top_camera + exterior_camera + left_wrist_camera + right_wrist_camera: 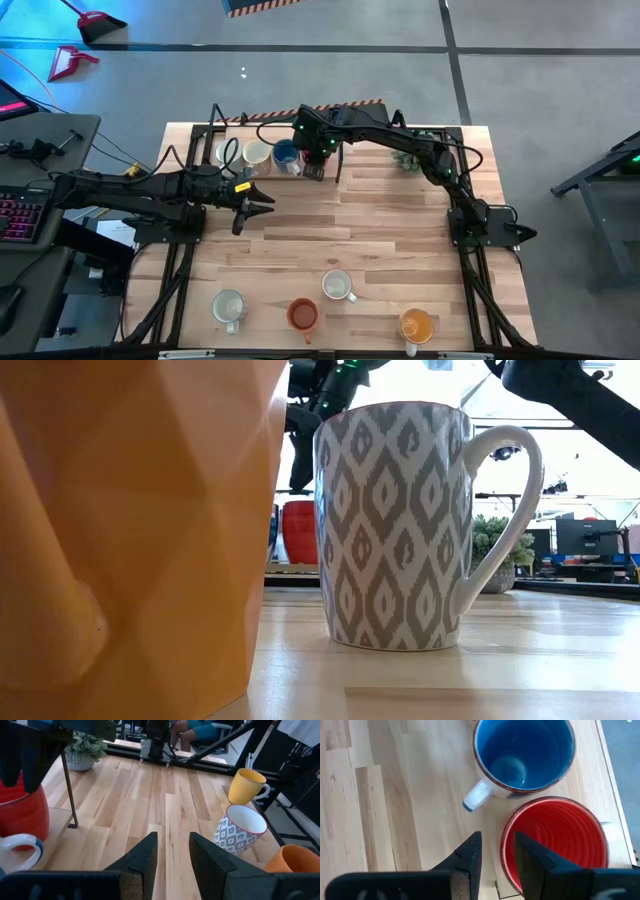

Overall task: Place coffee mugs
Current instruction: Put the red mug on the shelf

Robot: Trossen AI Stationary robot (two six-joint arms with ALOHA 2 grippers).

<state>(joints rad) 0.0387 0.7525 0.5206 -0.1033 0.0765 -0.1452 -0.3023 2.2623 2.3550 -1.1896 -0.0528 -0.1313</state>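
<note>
1. Low view: an orange faceted mug [140, 530] fills the near left and is cut off on three sides; it hides most of the table behind it.
2. High view: the right arm covers part of the back row. The red mug [555, 845] is barely visible there; the right wrist view shows it clearly, cut off at the edge.
3. Right gripper [497, 857] hangs over the back row, fingers slightly apart with a narrow gap, above the red mug's rim; they do not pinch it.
4. Blue mug [522, 755]: blue inside, white handle, just beside the red one, rims nearly touching.
5. Two pale mugs [243, 153] sit left of the blue mug at the back edge; detail is too small.
6. Left gripper [172, 852] hovers over bare wood mid-left, fingers slightly apart, holding nothing.
7. Front row: pale mug [228, 307], red-orange mug [302, 315], grey-diamond patterned mug [395, 525], yellow-orange mug [416, 325], all upright and apart.
8. Potted plant [84, 751] is at the back right, partly hidden by the arm.
</note>
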